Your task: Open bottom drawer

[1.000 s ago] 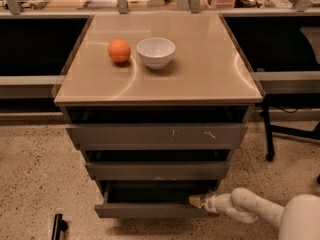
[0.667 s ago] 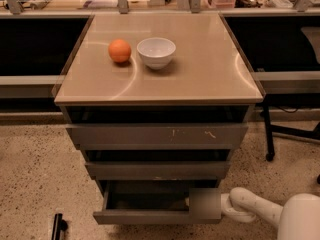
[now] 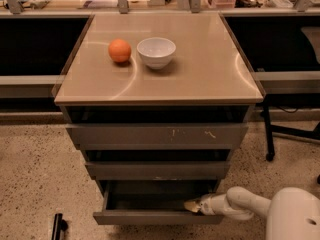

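The bottom drawer [image 3: 150,217] is the lowest grey front of the cabinet. It stands pulled out, and its shallow grey tray [image 3: 150,200] shows behind the front. My gripper [image 3: 192,206] comes in from the lower right on a white arm [image 3: 240,206]. Its tip sits at the top edge of the drawer front, right of middle, pointing left. Above it are the mid-sized grey front [image 3: 157,170] and the widest grey front with pale scratch marks [image 3: 157,135].
An orange [image 3: 120,50] and a white bowl [image 3: 156,52] sit on the tan cabinet top [image 3: 200,69]. A dark chair base [image 3: 287,131] stands at the right on the speckled floor. A black object [image 3: 57,226] lies on the floor at lower left.
The bottom drawer has slid further out toward me, showing more of its tray. My gripper has drawn back with it, staying at the front's top edge.
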### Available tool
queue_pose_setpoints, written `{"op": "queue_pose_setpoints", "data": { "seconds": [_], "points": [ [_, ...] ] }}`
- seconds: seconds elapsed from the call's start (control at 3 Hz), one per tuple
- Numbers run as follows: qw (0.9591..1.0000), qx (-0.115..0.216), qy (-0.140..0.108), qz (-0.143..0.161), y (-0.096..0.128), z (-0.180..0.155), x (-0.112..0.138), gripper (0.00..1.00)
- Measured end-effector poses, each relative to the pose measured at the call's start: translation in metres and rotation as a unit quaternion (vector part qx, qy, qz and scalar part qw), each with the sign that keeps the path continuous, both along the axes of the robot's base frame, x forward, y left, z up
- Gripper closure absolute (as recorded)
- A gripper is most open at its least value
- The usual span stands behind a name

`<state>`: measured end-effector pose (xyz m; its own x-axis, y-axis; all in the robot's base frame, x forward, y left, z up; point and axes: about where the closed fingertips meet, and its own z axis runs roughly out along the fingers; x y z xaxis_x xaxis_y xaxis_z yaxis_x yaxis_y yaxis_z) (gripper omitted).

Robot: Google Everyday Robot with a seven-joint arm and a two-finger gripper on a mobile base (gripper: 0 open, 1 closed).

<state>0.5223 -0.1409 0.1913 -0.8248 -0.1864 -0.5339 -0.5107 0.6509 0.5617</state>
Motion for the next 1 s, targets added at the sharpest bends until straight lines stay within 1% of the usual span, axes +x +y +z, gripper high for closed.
{"op": "queue_pose_setpoints", "data": {
  "seconds": [0.33, 0.67, 1.0],
  "points": [
    [0.9996, 0.001, 0.023, 0.014, -0.001, -0.013, -0.019, 1.0],
    [0.9996, 0.001, 0.023, 0.014, -0.001, -0.012, -0.019, 1.0],
    [0.9997, 0.011, 0.022, 0.006, 0.003, -0.013, -0.059, 1.0]
  ]
}}
